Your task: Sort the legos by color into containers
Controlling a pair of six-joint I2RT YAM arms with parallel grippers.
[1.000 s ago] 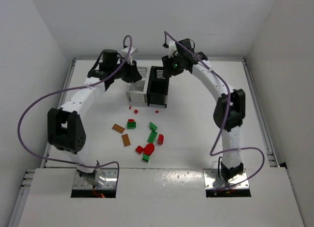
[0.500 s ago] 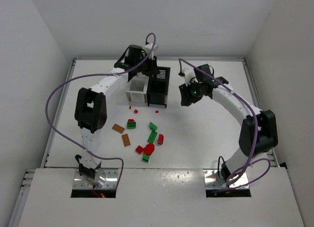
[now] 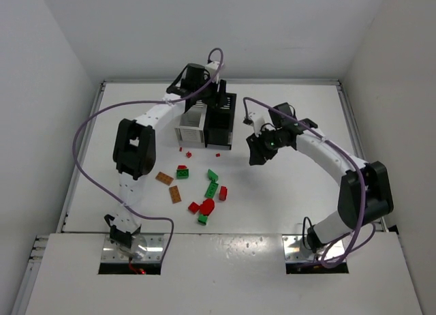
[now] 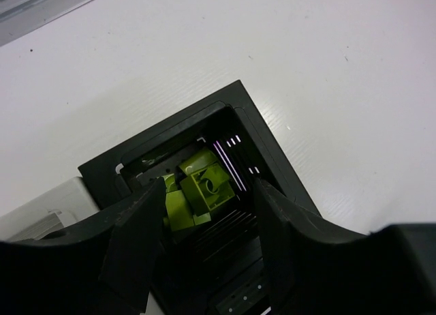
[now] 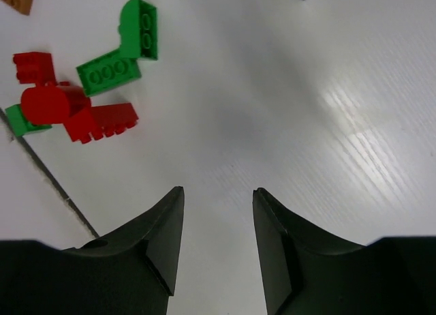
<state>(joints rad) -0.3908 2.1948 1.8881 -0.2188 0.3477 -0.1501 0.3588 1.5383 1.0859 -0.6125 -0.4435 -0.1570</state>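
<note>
Our left gripper point(image 3: 219, 102) hangs over the black bin point(image 3: 221, 127), its fingers point(image 4: 139, 236) apart with nothing between them. Inside that bin we see yellow-green bricks point(image 4: 204, 185) piled aslant, at least two, though we cannot count them exactly. One white bin stands just left of the black one.

Our right gripper point(image 5: 218, 196) hovers above bare table point(image 3: 293, 192), right of the bins, its fingers spread and empty.

The remaining bricks lie loose, nearer than the bins:
- Two orange-brown plates point(image 3: 164, 178) are on the left, both with their long axes slanting from far left to near right.
- We count four green bricks. One point(image 3: 182, 173) carries a small red piece, and the longest point(image 3: 212, 189) points roughly near to far.
- Three red bricks point(image 3: 208, 206) cluster on the near right.
- Three tiny red studs point(image 3: 189, 154) sit just near the bins.
</note>
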